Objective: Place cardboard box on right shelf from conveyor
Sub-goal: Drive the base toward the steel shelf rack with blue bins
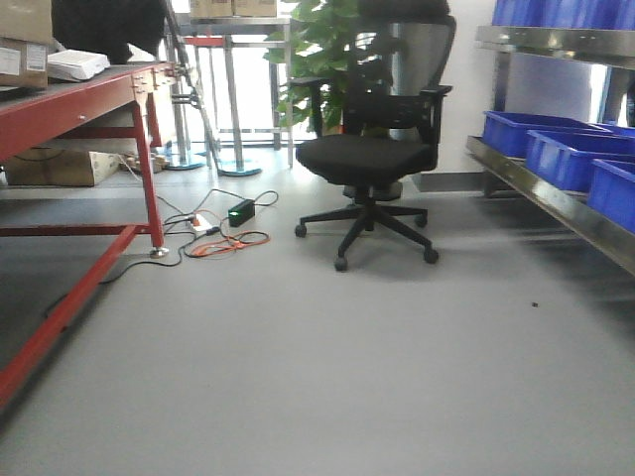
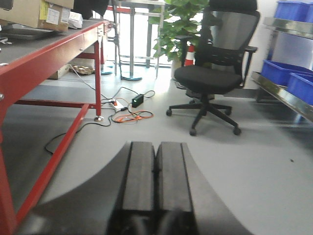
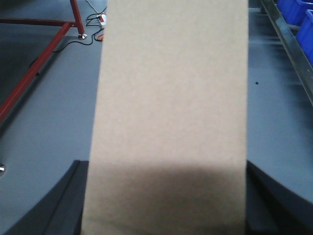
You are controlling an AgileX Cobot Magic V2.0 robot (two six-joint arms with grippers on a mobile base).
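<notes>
**Box in hand — shelf next**

My right gripper (image 3: pixel 166 203) pinches the plain tan elongated cardboard box (image 3: pixel 171 98) above the grey floor (image 3: pixel 49 122); my left gripper (image 2: pixel 156 152) is pressed together, empty. I should carry it level toward the shiny stainless-steel shelf (image 1: pixel 556 203) — clearing its front lip.

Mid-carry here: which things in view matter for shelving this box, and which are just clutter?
Job: cardboard box, held in the right claw; steel shelf on the right.
Lying about: office chair, potted plant, floor cables, blue bins, labelled cartons.
</notes>
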